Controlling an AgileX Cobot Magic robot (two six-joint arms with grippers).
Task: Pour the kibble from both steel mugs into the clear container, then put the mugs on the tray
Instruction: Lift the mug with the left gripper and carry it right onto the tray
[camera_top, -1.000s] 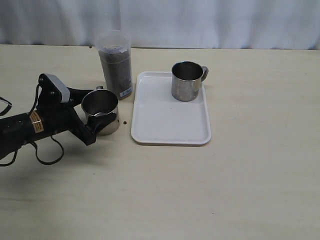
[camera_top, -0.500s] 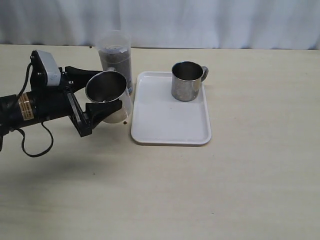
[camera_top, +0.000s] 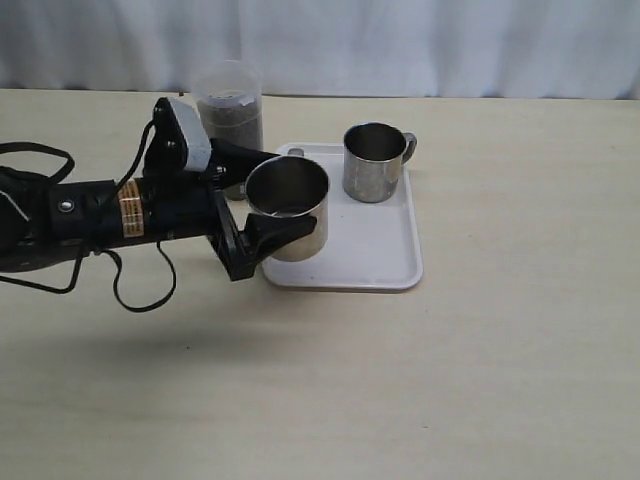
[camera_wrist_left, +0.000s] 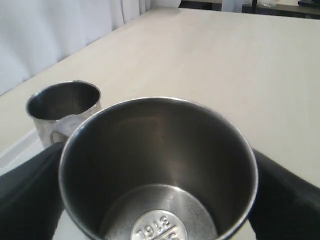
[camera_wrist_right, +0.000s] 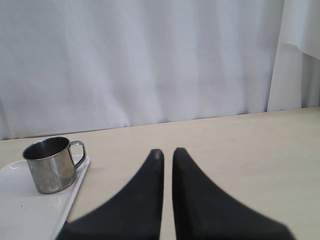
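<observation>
Steel mug (camera_top: 305, 235), shiny, empty inside, clamped in left end effector (camera_top: 272, 196), right end effector (camera_wrist_right: 167, 155) closed

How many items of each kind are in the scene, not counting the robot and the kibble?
mug: 2
container: 1
tray: 1
Total: 4

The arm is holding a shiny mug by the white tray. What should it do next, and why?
Probably lower the held mug onto the tray's bare part, then let go. It looks empty in the left gripper, hanging by the tray's edge, apart from the other mug.
</observation>
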